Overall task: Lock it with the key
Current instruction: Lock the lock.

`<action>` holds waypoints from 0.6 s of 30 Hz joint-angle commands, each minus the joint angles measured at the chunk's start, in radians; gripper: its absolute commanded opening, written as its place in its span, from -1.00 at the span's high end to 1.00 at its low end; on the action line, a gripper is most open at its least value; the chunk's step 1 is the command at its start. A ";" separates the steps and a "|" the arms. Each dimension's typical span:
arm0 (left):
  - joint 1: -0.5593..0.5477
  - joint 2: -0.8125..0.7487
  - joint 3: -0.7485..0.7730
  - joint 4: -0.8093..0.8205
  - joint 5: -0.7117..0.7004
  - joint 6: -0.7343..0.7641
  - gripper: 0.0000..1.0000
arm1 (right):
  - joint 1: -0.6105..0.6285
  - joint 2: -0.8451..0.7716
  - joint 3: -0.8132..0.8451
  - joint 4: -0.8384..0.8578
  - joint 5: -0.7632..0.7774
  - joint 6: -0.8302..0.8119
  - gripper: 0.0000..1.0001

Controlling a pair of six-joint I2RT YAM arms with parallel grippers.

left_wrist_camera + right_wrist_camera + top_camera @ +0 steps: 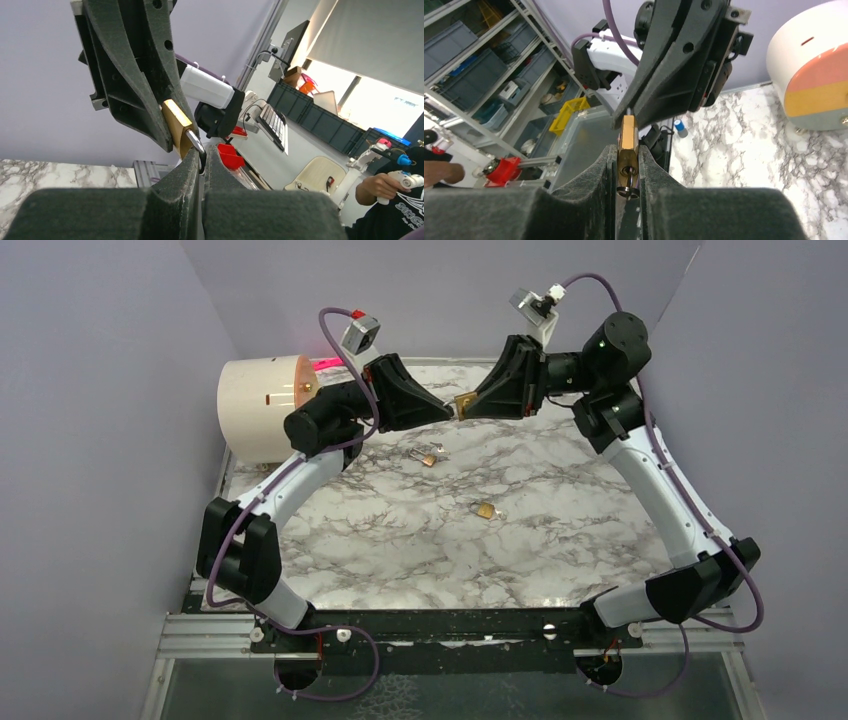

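Observation:
A brass padlock hangs in mid-air above the back of the marble table, between both grippers. My right gripper is shut on the padlock's brass body. The key, with a small ring on it, sits in the keyhole on the lock's underside, between my right fingers. My left gripper is shut on the steel shackle, whose curved end dips between its pads. The lock's body shows there against the right gripper's fingers. In the top view the left gripper and right gripper meet tip to tip.
A white cylinder with an orange and pink face lies at the back left. On the table lie a second small brass padlock and a small lock with keys. Purple walls close in three sides.

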 commanded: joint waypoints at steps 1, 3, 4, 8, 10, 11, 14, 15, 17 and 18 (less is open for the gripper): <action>-0.028 0.059 0.007 0.257 -0.010 0.052 1.00 | 0.116 0.002 0.095 -0.265 0.177 -0.247 0.40; -0.001 0.058 0.005 0.257 -0.006 0.044 1.00 | 0.086 -0.020 0.097 -0.303 0.214 -0.283 0.16; 0.011 0.056 0.005 0.258 -0.002 0.040 1.00 | 0.064 -0.032 0.090 -0.307 0.219 -0.288 0.12; 0.054 0.050 0.002 0.257 0.016 0.023 1.00 | -0.006 -0.073 0.075 -0.354 0.233 -0.326 -0.05; 0.073 0.041 -0.006 0.258 0.021 0.023 1.00 | -0.037 -0.099 0.069 -0.374 0.258 -0.350 -0.17; 0.083 0.037 -0.013 0.258 0.026 0.023 1.00 | -0.050 -0.113 0.061 -0.375 0.272 -0.356 -0.26; 0.109 0.025 -0.048 0.258 0.033 0.023 1.00 | -0.092 -0.162 0.026 -0.356 0.311 -0.359 -0.36; 0.119 0.021 -0.059 0.258 0.036 0.023 1.00 | -0.102 -0.175 0.012 -0.344 0.320 -0.356 -0.36; 0.131 0.010 -0.082 0.255 0.046 0.023 1.00 | -0.119 -0.193 -0.030 -0.308 0.324 -0.338 -0.36; 0.137 0.004 -0.093 0.256 0.049 0.021 1.00 | -0.124 -0.197 -0.049 -0.294 0.319 -0.328 -0.36</action>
